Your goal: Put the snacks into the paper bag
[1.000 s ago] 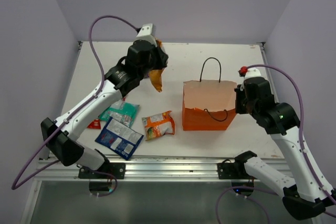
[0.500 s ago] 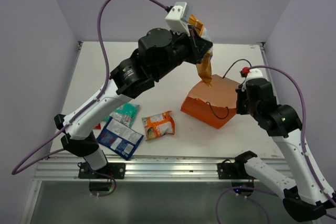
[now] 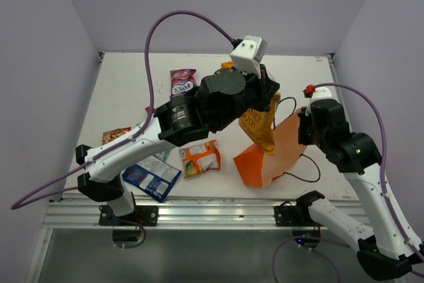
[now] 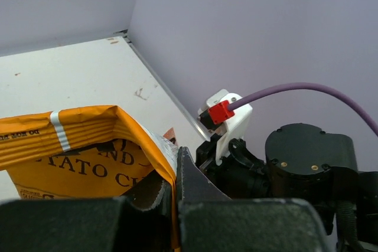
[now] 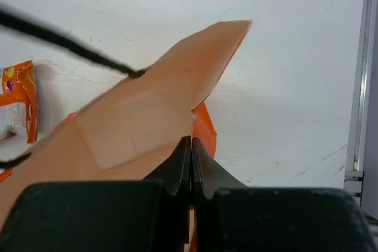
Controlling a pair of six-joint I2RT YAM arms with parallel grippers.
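Dangling at the mouth of the paper bag (image 3: 281,156) is the orange-yellow packet (image 3: 260,129). It's pinched by its top edge in the left gripper (image 3: 267,97), jaws clamped hard on the foil so it hangs lengthwise and should slide straight down; can't tell if its lower end is past the rim yet. The bag sits near the right side of the table (image 3: 318,77), tipped over with its opening turned left toward the packet. That's down to the right gripper (image 5: 191,157), which is squeezed tight on the bag's rim and holds it leaning and open. Everything else is outside the bag: an orange-green packet (image 3: 200,157) just left of it, a dark blue packet (image 3: 151,175) further left and nearer, a small red packet (image 3: 116,135) at the left edge, and a purple-pink packet (image 3: 183,82) at the far side. My guess is the floppy paper is the weak spot, since a corner could snag on the rim.
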